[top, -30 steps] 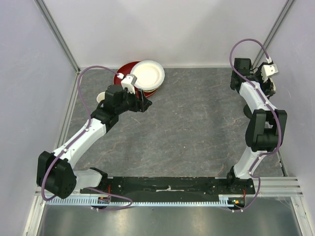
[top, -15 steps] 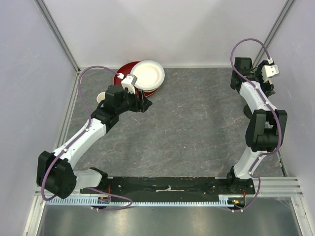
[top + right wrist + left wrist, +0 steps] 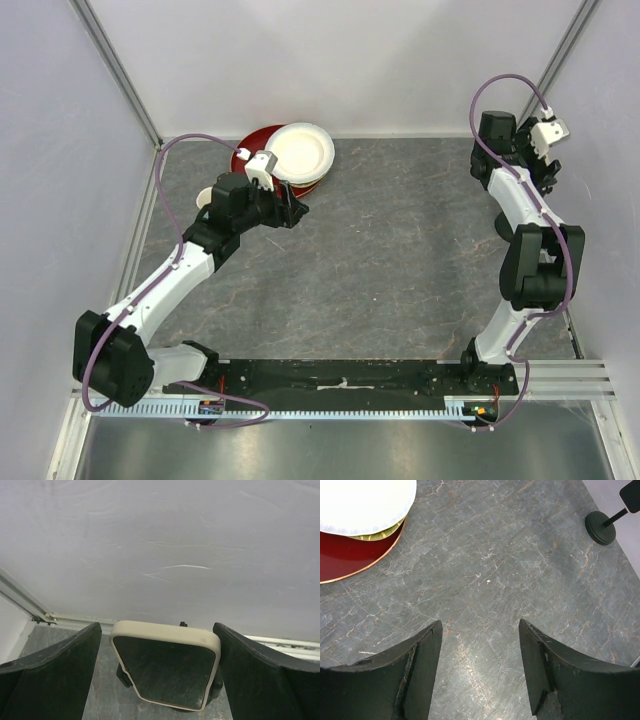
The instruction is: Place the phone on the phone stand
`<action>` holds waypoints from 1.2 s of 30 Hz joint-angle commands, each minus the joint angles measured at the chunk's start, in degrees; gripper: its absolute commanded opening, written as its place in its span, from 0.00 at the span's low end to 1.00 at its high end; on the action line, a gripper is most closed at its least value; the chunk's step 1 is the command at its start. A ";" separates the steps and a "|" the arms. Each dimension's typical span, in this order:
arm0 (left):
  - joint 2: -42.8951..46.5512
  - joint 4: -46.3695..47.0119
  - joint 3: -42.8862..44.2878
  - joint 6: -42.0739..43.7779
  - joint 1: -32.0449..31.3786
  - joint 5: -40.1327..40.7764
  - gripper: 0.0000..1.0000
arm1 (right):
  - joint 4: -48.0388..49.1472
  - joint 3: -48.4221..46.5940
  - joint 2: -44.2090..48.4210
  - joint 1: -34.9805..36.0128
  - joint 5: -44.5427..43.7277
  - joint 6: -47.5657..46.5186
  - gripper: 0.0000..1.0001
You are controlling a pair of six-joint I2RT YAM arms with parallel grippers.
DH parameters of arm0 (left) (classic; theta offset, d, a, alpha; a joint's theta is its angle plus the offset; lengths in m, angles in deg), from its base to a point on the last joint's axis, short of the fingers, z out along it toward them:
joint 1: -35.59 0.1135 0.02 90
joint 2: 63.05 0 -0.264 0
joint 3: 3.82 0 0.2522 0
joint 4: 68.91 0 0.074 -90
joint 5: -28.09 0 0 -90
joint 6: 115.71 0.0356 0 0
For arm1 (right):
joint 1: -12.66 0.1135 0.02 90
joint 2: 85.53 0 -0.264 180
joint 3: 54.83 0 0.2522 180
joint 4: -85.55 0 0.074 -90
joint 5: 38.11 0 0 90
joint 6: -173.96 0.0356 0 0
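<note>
The phone [image 3: 165, 670], glossy black with a cream case rim, leans on the black phone stand [image 3: 121, 676], whose base shows under it. My right gripper [image 3: 157, 625] is open and straddles the phone's top, with a gap on the left only and the right finger against its edge. From above, the right gripper [image 3: 548, 160] is at the back right corner and the stand's base [image 3: 503, 226] peeks out beside the arm. The left wrist view shows the stand [image 3: 600, 527] far off with the phone [image 3: 631, 494] on top. My left gripper [image 3: 480, 630] is open and empty over bare table.
A white plate [image 3: 300, 152] lies on a red plate [image 3: 255, 150] at the back left, just beyond the left gripper [image 3: 295, 210]. A small white object [image 3: 204, 197] sits left of that arm. Walls close the table on three sides.
The right gripper's jaws have spread wider and its wrist has shifted slightly back. The left arm has not moved.
</note>
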 commanded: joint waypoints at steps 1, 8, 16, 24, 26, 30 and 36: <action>1.83 2.32 0.01 1.24 -0.25 -0.83 0.69 | 8.62 -0.70 2.72 0.52 3.86 -14.69 0.98; 2.71 2.32 0.10 1.15 -0.25 -2.41 0.70 | 8.80 3.77 7.89 1.14 12.12 -21.92 0.98; 4.20 2.32 0.01 0.98 -0.25 -3.47 0.70 | 12.75 16.87 21.51 2.37 24.31 -27.37 0.98; 5.87 2.32 0.01 0.80 -0.25 -4.17 0.70 | 8.13 18.30 28.65 2.37 71.64 -41.05 0.98; 6.40 2.32 0.01 0.80 -0.25 -4.17 0.70 | 2.94 16.01 26.64 2.37 103.50 -44.50 0.98; 8.68 1.97 -0.16 1.32 -0.16 -3.12 0.72 | -6.94 11.78 22.93 11.32 132.94 -46.10 0.98; 12.11 1.70 -1.04 1.68 -0.16 0.31 0.77 | -3.77 16.78 25.65 25.99 107.56 -33.99 0.98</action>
